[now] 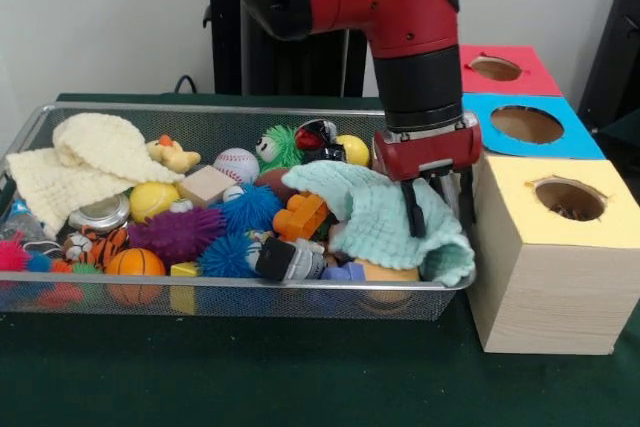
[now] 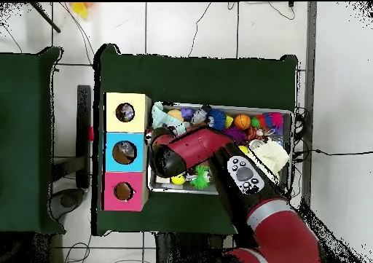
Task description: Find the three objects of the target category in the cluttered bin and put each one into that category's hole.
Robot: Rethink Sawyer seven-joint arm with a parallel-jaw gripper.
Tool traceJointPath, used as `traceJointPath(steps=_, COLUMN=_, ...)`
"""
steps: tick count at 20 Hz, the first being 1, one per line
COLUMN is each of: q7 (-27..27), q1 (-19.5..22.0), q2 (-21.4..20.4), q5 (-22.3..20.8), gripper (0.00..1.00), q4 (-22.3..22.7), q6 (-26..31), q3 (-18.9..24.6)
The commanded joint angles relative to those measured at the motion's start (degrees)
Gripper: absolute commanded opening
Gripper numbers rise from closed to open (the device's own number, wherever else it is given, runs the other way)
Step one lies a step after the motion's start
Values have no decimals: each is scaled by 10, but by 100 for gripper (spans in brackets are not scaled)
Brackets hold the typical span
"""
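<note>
Bin [image 1: 60,292] of wire mesh, full of toys, stands on the green surface [image 1: 300,377] just beside the yellow box [image 1: 545,267], and this box is my landmark. At the end of the bin nearest the yellow box lies a mint green cloth [image 1: 375,209], draped over other toys. The gripper [image 1: 438,209] is down on this cloth with its jaws fully open, and their tips press into the folds; I cannot tell if anything is caught between them.

I judge the main risk to be the cloth itself. If the jaws close here, they may take only fabric, or fabric together with a toy, and the lifted cloth can drag the orange block [image 1: 300,215], further from the yellow box, out over the bin wall. A cloth is also too soft and wide for the hole [image 1: 568,199] in the yellow box, so it may hang on the edge. Behind the yellow box stand the blue box [image 1: 525,127] and the red box [image 1: 497,69], so the wrong hole is also possible.
</note>
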State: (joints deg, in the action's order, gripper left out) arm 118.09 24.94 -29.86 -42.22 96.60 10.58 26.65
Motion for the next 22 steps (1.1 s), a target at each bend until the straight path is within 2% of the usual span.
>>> traceJointPath(steps=1, q7=111, q1=5, q2=62, q5=76, gripper=100, q4=12, q6=40, q3=-64)
traceJointPath(steps=7, q7=32, q1=42, q2=-2, q5=99, gripper=100, q4=61, q6=81, q3=-64)
traceJointPath(steps=10, q7=18, q1=52, q2=-8, q5=97, gripper=100, q4=68, q6=75, q3=-61)
traceJointPath(steps=14, q7=21, q1=42, q2=-15, q5=81, gripper=100, q4=65, q6=56, q3=-78)
traceJointPath(steps=22, q7=10, q1=15, q2=-59, q5=91, gripper=100, q4=58, q6=99, q3=-95)
